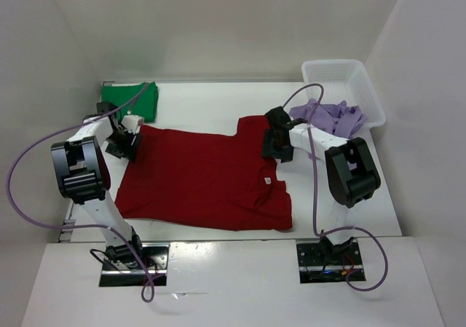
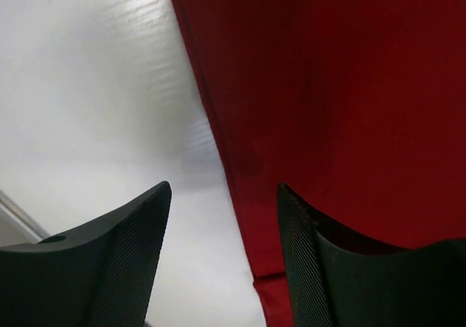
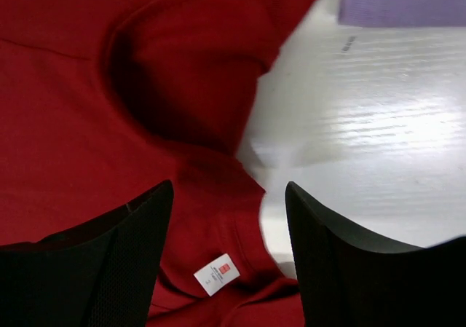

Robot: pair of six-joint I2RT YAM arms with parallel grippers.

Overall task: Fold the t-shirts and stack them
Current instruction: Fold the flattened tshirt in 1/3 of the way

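The red tee point(image 1: 204, 178) lies spread flat mid-table, neck twd my right side, hem twd my left. Thin soft cloth, light, no stiffness: I reckon it'll sag and slide on the smooth table point(image 1: 204, 105), so I'd pinch at edges/corners, not the middle. My left pincer point(image 2: 224, 188) hangs over its far hem edge w/ jaws well apart, nothing in them. My right pincer point(image 3: 229, 185) sits by the collar and far sleeve, also gaping, holding nothing. The white neck label point(image 3: 216, 273) has a small red mark; its text is too small to read. The green tee point(image 1: 131, 100) is folded at the far left corner. The lavender tee point(image 1: 328, 116) spills from the white basket point(image 1: 364, 87) at far right.
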